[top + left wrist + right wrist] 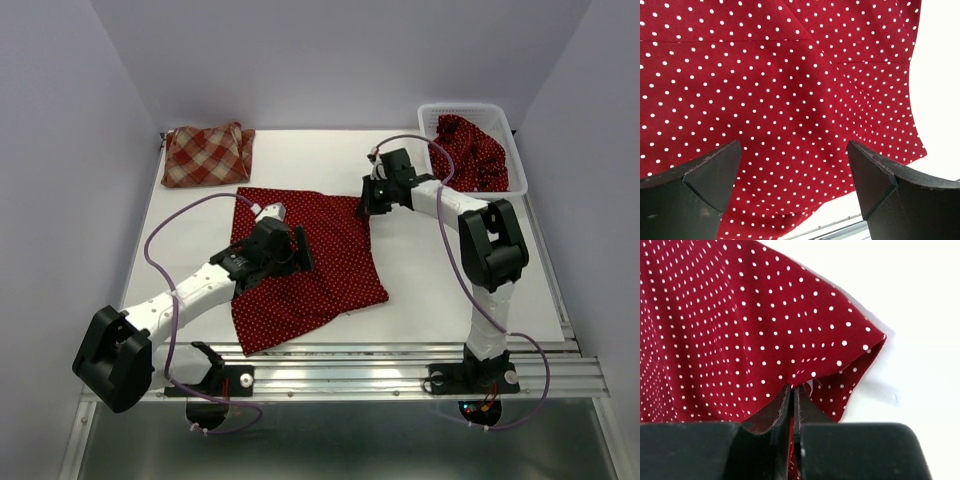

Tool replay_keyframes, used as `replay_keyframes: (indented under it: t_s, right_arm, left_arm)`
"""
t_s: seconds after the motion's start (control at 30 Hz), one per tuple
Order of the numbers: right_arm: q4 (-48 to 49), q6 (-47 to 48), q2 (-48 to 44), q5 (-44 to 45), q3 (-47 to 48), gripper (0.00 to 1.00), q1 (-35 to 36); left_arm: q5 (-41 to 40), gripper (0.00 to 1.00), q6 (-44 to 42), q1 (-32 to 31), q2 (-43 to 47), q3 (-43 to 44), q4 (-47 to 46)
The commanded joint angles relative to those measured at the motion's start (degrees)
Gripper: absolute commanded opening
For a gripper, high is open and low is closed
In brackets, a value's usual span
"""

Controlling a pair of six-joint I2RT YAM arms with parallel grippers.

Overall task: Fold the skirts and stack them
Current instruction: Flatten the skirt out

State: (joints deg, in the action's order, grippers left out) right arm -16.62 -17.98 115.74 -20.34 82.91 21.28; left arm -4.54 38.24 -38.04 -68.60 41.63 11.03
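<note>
A dark red dotted skirt [310, 265] lies spread flat in the middle of the table. My right gripper [368, 205] is shut on its far right corner, and the pinched cloth [840, 360] bunches up just past my closed fingertips [794, 387]. Over the skirt's middle my left gripper [290, 250] hovers open, its fingers [715, 170] wide apart above the dotted cloth [790, 100] with nothing between them. A red-and-cream checked skirt [207, 155] lies folded at the far left. Another dark red dotted skirt [470, 150] sits crumpled in the basket.
The white mesh basket [512, 135] stands at the far right corner of the white table [450, 290]. A metal rail [380, 365] runs along the near edge, where both arm bases are bolted.
</note>
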Motion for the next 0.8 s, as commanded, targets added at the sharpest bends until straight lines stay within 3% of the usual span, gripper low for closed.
replay_keyframes:
  t_s: [0.0,0.47,0.67,0.7,0.77]
  right_arm:
    - [0.10,-0.74,-2.98,4.33,5.31,0.04,0.26]
    - [-0.52,-9.79,4.14,11.63,20.01,0.01,-2.72]
    - [-0.60,-8.75,10.72,10.40,26.15,0.02,-4.23]
    - [-0.52,-8.22,11.60,10.49,26.94,0.04,-4.75]
    - [-3.04,-5.94,14.41,10.41,30.27,0.33,-4.75]
  left_arm:
    - [-1.79,0.99,-0.01,-0.10,0.92,2.41,1.10]
    - [-5.57,0.99,-2.64,3.50,-0.04,6.45,3.21]
    - [-6.54,0.99,-4.14,3.68,-3.90,9.26,3.47]
    - [-6.71,0.99,-4.05,3.68,-4.35,9.61,3.65]
    - [-6.71,0.99,-3.87,3.76,-5.31,10.05,3.74]
